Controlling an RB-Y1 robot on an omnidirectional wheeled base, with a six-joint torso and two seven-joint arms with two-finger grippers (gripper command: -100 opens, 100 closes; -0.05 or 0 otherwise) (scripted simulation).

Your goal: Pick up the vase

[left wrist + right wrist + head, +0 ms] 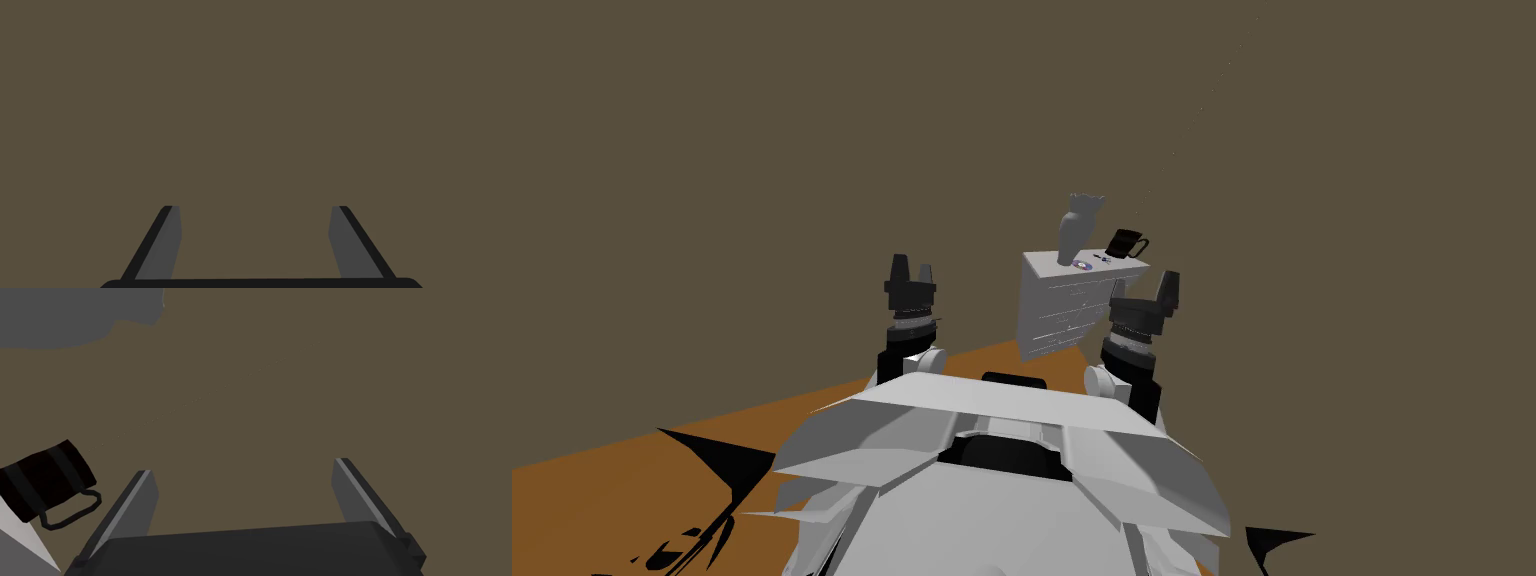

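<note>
A plain grey vase (pixel 1079 230) stands upright on top of a white chest of drawers (pixel 1057 310) against the brown wall. My right gripper (pixel 1167 288) hangs in front of the chest's right edge, below and to the right of the vase. In the right wrist view the right gripper (pixel 245 470) is open and holds nothing. The vase (pixel 75 313) appears there as a grey shape off to one side, well apart from the fingers. My left gripper (pixel 911 270) is raised to the left of the chest, and the left wrist view shows the left gripper (pixel 255 210) open and holding nothing.
A black mug (pixel 1127 243) with a handle sits on the chest just right of the vase, and the mug (pixel 45 480) is well beyond my right fingers. A small disc (pixel 1082 265) lies at the vase's foot. The floor (pixel 762 430) is orange-brown.
</note>
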